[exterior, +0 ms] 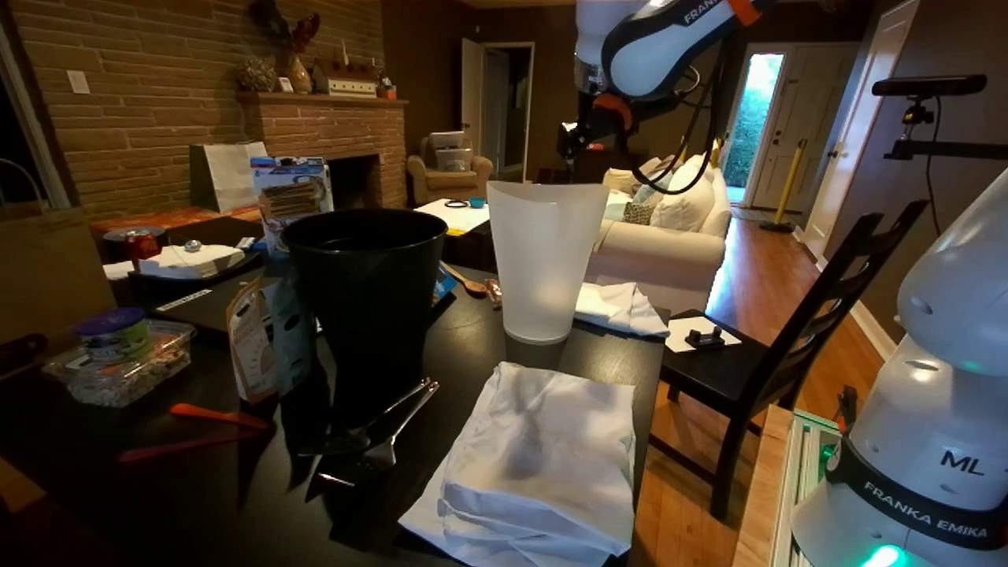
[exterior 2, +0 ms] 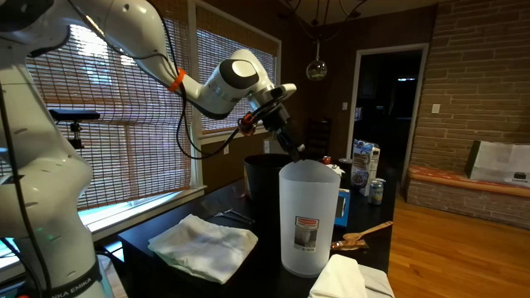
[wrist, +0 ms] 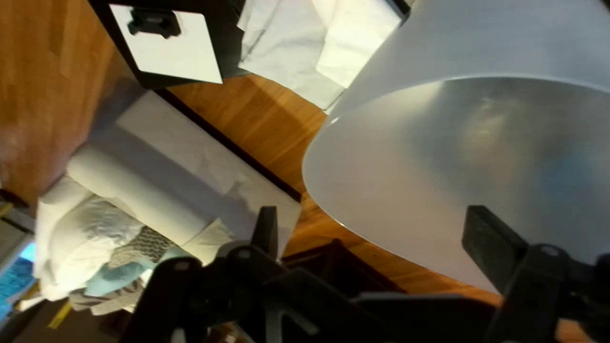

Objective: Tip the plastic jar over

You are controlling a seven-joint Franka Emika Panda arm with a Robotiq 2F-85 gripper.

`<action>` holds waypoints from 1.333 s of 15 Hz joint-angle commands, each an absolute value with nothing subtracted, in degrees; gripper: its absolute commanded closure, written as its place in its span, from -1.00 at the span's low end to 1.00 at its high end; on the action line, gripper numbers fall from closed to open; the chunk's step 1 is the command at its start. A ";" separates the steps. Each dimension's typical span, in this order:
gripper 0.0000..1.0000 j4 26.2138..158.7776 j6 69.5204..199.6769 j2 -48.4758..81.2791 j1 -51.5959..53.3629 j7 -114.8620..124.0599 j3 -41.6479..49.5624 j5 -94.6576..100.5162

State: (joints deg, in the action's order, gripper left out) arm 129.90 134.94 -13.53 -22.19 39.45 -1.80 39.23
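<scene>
A white arm [exterior: 937, 417], lettered FRANKA EMIKA and ML, extends over a black table [exterior: 465, 342]. Upright on it stands the translucent, tapered plastic jar [exterior 2: 310, 194]. The jaws are spread apart near its rim. The jar's red-topped label [exterior 2: 306, 234] seems printed, but too blurred to read.

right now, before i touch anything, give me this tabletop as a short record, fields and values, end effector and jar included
plastic jar: upright on the black table, mouth up, label on its side
task status: jar not yet tipped
end effector: open, gripping nothing, near the jar's rim; contact unclear
black bucket: upright, apart from the jar
folded white cloth: on the table
second white cloth: beside the jar
wooden spoon: lying near the jar
</scene>
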 commanded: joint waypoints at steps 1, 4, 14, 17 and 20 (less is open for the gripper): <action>-1.00 124.48 125.12 -8.96 -20.13 49.10 -0.37 42.58; -1.00 121.36 117.96 -6.14 -17.26 50.36 2.05 35.78; -0.45 118.53 120.73 -1.39 -13.77 50.40 7.76 19.88; -0.22 118.55 120.85 -1.06 -13.64 51.24 8.49 18.54; 0.22 118.74 121.17 -0.67 -13.65 51.86 9.03 18.11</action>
State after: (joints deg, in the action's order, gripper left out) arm 119.73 120.67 -1.79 -14.59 50.61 7.74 20.06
